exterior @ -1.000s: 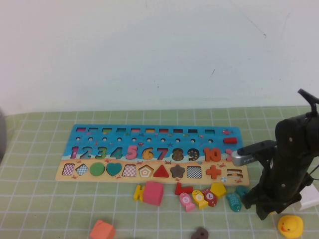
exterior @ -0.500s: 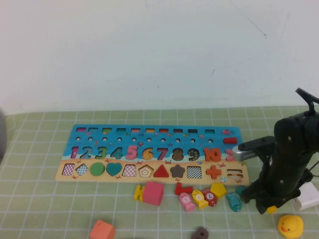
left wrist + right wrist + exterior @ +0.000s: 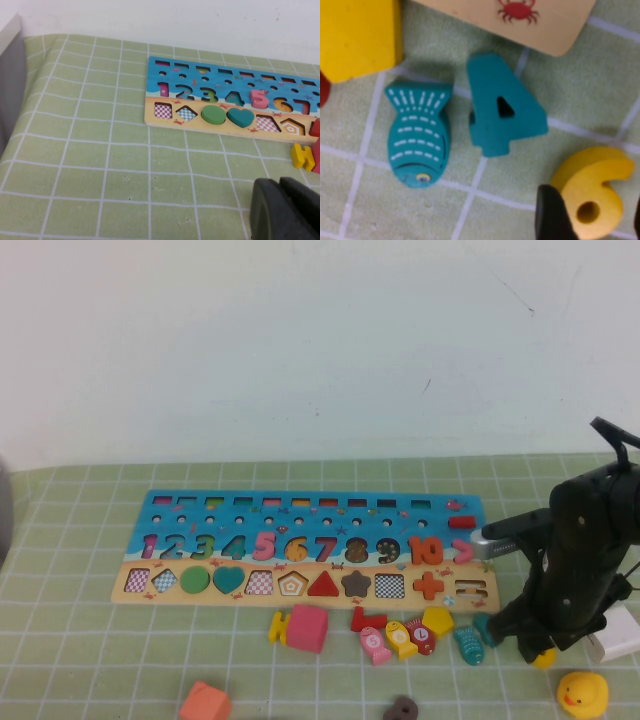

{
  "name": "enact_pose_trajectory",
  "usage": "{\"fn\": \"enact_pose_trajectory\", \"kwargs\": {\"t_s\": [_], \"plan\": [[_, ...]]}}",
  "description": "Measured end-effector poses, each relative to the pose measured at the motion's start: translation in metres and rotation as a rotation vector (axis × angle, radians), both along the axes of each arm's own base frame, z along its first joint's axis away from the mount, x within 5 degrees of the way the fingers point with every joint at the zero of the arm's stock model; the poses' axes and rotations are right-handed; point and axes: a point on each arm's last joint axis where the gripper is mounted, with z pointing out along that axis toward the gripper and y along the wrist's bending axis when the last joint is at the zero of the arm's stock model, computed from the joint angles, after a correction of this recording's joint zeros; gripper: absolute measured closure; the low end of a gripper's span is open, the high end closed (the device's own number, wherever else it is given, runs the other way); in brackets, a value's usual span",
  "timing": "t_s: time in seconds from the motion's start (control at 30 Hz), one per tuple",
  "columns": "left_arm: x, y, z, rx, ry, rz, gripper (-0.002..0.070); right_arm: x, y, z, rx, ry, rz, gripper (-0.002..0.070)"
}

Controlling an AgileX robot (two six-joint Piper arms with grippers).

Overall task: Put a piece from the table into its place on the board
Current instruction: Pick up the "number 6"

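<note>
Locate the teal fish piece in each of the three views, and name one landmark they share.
High view: the teal fish lies on the cloth below the board's right end, just left of the right end effector, which is open.
Left wrist view: not in it; the left end effector fills one corner.
Right wrist view: the fish lies beside the teal 4.
Shared landmark: the board.

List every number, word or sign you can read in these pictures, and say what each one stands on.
"1 2 3 4 5 6 7 8 9 10": numerals along the board.
"4": loose teal piece.
"6": loose yellow piece, at the open right gripper.
"+": orange cross.
Fish markings: too small to read.
</note>
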Motion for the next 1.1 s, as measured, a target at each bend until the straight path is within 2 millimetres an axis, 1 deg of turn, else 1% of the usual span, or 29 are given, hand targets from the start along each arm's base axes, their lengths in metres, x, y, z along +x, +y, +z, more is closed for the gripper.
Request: {"fn": "enact_pose_trajectory", "kwargs": {"t_s": [0.13, 0.3, 0.47, 0.53, 1.1], "plan": [[0.0, 0.0, 0.0, 0.0, 0.0, 0.0, 0.0676, 0.0001, 0.0003, -0.007, -0.003, 0.016, -0.002, 0.0339], [0.0, 0.0, 0.0, 0.002, 0.0, -0.001, 0.0676, 0.0004, 0.0005, -0.0077, -0.002, 0.014, -0.002, 0.0343], [0.0, 0.0, 0.0, 0.002, 0.0, -0.001, 0.0676, 0.0004, 0.0006, -0.0077, -0.001, 0.014, -0.003, 0.0393], [0.0, 0.0, 0.0, 0.002, 0.0, -0.001, 0.0677, 0.0004, 0.0006, -0.0077, -0.001, 0.014, -0.003, 0.04], [0.0, 0.0, 0.0, 0.002, 0.0, -0.001, 0.0676, -0.0008, 0.0015, -0.0069, 0.011, 0.025, -0.018, 0.0401]]}}
